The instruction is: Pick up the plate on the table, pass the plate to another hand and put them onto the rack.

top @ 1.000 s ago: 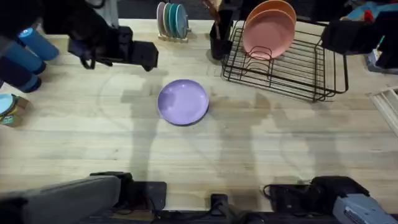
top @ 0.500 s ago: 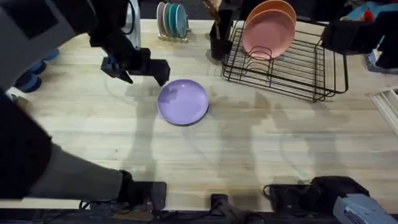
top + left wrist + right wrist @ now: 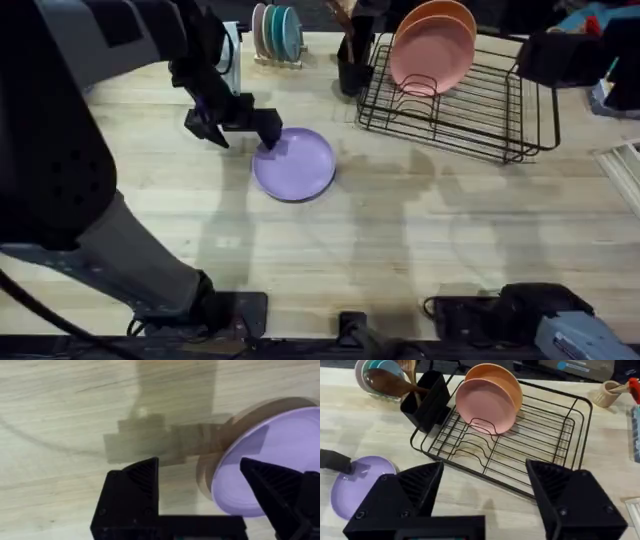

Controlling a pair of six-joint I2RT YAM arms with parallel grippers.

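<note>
The plate (image 3: 295,164) lies flat on the bench (image 3: 420,240), left of the rack (image 3: 455,105) and well apart from it, so nothing of the task is finished yet: no lift, no pass, no racking. The left hand (image 3: 243,128) hangs at the plate's far-left edge, and its wrist view shows the fingers spread wide, one over bare wood and the other over the plate's rim (image 3: 272,465), holding nothing. That looks like the approach to a first grasp, with the hand lined up to straddle the rim. The right hand (image 3: 482,485) is also spread and holding nothing, back from the work, looking across at the rack, where a pink plate (image 3: 485,405) and an orange plate (image 3: 502,380) already stand in the slots at one end, leaving the other slots free. Left to do, by my reading: close on the rim, raise the plate, bring it toward the middle for the right hand to take, then stand it in a free slot.
</note>
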